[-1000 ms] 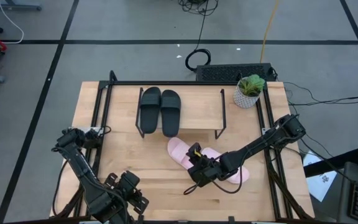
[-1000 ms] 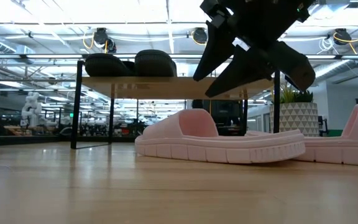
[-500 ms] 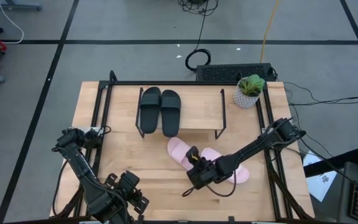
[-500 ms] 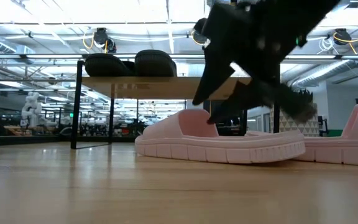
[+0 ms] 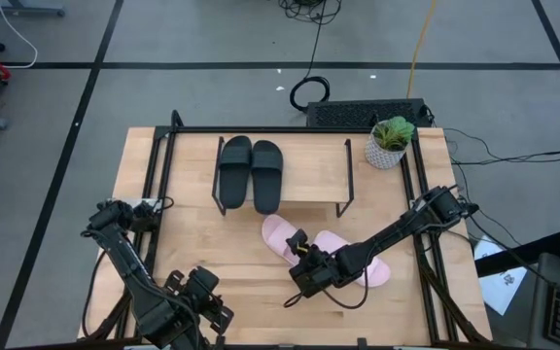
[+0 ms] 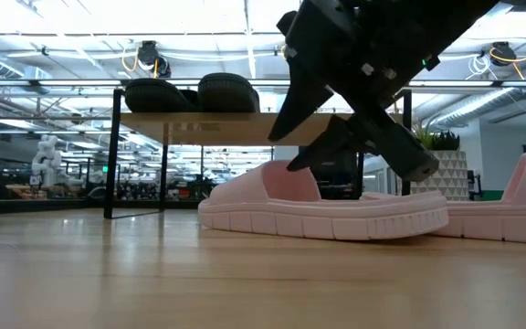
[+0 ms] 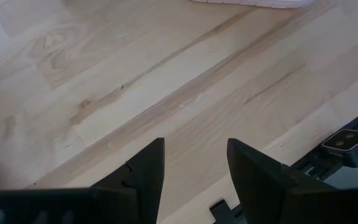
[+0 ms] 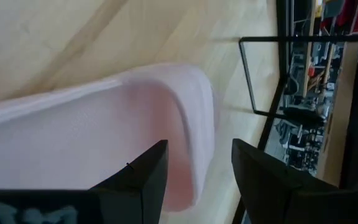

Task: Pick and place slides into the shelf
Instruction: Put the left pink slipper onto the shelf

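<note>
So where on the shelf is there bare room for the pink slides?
The shelf plank is bare from the black slides across to its end nearest the potted plant. The black pair fills the other end. On the table below, it is crowded where the right hand hovers over the pink slides.

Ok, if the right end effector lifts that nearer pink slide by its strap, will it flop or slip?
Probably stays fairly stiff: the pink slide has a thick ridged sole and a strap that arches up unsupported. It looks like molded foam, so likely light. With the right end effector gripping only the strap, the sole may tilt toe-down.
</note>
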Available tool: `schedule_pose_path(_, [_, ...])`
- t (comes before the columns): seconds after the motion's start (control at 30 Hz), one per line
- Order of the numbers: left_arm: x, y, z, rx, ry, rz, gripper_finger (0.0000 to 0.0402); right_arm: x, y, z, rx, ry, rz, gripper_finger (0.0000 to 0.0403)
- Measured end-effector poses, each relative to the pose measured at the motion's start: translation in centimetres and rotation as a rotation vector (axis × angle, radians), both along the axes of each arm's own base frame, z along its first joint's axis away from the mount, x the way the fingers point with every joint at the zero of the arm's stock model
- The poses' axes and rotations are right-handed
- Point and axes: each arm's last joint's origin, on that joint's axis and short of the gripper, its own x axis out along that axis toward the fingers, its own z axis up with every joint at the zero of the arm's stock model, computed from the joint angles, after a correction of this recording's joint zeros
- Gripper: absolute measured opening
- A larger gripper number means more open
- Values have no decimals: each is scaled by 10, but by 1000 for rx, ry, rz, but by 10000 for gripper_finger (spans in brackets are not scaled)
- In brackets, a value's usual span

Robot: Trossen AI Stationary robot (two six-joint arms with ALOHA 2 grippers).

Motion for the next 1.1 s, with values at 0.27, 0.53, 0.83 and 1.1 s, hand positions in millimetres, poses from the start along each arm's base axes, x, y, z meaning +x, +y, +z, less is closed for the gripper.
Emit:
schedule_pose_path(0.27, [0, 0, 0, 1, 0, -2, 172, 7, -9, 1, 36, -12, -2, 169])
schedule_pose_path(0.53, [0, 0, 0, 5, 4, -15, 172, 12, -15, 2, 63, -23, -3, 169])
schedule_pose_path(0.83, [0, 0, 0, 6, 5, -19, 172, 8, -11, -1, 124, 0, 3, 169])
schedule_pose_path(1.1, [0, 0, 0, 7, 6, -24, 172, 14, -21, -16, 104, 34, -31, 169])
